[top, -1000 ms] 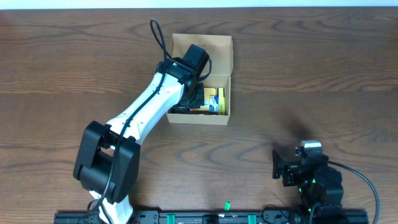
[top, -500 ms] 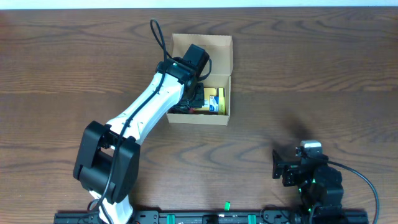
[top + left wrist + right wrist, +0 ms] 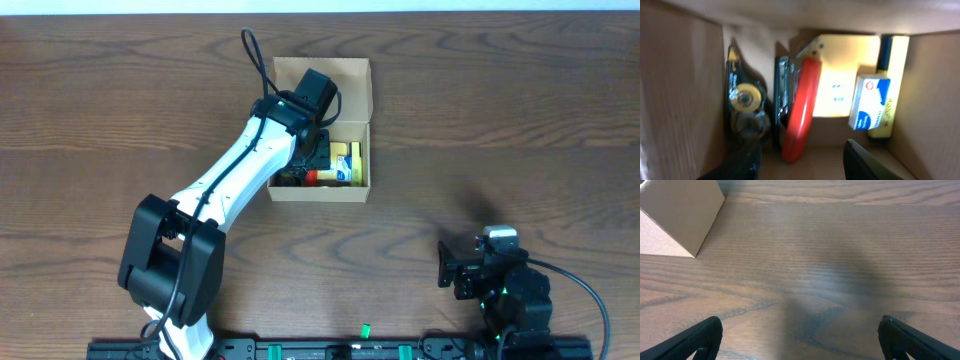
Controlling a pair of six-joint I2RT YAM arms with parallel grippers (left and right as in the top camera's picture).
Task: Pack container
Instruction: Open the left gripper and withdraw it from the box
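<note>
The container (image 3: 352, 92) is an open tan cardboard box at the back middle of the table, with its flap lid folded back. My left gripper (image 3: 316, 156) is down inside it, open and empty (image 3: 805, 167). In the left wrist view the box wall (image 3: 680, 75) encloses a black correction tape (image 3: 742, 97), a black stapler (image 3: 781, 95), a red pen-like item (image 3: 801, 112), a yellow notepad (image 3: 840, 75), a small blue and white box (image 3: 869, 102) and a yellow marker (image 3: 892, 75). My right gripper (image 3: 445, 266) is open and empty (image 3: 800, 340) near the front right.
The container's corner (image 3: 680, 215) shows at the top left of the right wrist view, far from that gripper. Brown wooden table (image 3: 520, 120) surrounds the box. The left arm (image 3: 230, 190) stretches from the front left to the box.
The red item now shows lying in the box beside the left gripper. The box has shifted slightly to the left. The right arm has not moved.
</note>
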